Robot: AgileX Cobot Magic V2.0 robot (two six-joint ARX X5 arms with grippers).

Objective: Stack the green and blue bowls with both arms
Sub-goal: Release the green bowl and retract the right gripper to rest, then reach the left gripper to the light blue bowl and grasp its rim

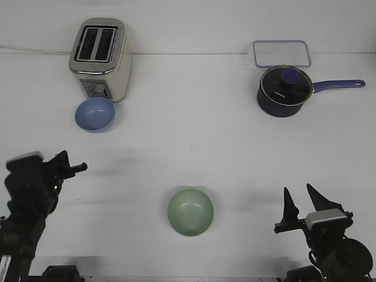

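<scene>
Sitting apart, green bowl (190, 212) between claws, blue bowl (95, 114) beyond left claw (80, 168)

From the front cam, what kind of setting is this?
Likely a staged kitchen-style test bench: a toaster, a lidded saucepan and two bowls on a plain white table.

Your blue bowl (94, 114) sits upper left, touching the toaster (100, 57); your green bowl (190, 212) sits low centre. Both grippers, left (75, 168) and right (304, 201), hang empty, the right one's fingers spread.
</scene>
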